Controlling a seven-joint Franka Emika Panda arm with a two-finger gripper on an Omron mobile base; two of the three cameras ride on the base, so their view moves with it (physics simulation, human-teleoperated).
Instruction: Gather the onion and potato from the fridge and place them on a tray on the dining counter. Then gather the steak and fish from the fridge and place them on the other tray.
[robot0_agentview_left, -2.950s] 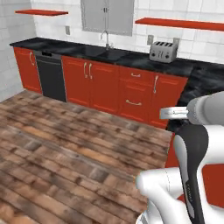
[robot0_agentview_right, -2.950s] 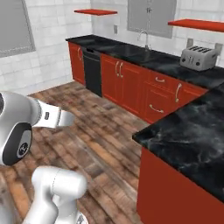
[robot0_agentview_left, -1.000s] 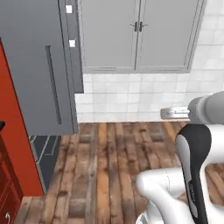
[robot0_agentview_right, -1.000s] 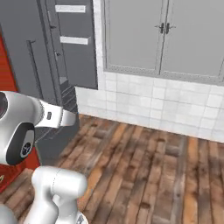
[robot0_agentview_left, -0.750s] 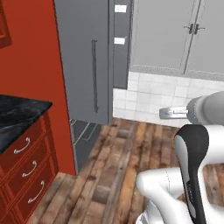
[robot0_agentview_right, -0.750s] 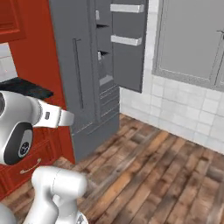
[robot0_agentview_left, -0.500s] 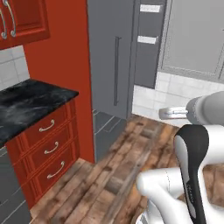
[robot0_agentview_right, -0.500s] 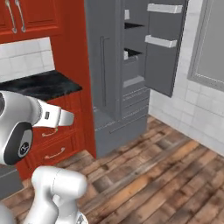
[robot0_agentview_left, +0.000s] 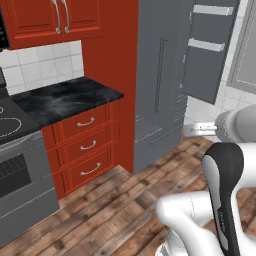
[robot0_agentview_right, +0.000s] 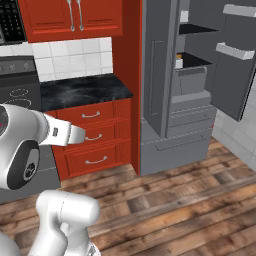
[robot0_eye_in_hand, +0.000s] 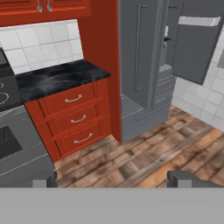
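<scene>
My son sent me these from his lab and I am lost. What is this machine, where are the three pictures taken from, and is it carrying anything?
It is a white robot arm on a driving base, in a computer-drawn kitchen. Two pictures come from cameras on the base, behind the arm to its left and right. The third looks out from the hand, past the gripper, whose fingertips stand wide apart with nothing between them. Ahead stands a grey fridge with its right door swung open, showing shelves inside. Beside it are red drawers under a black counter, and a stove at the left.
</scene>
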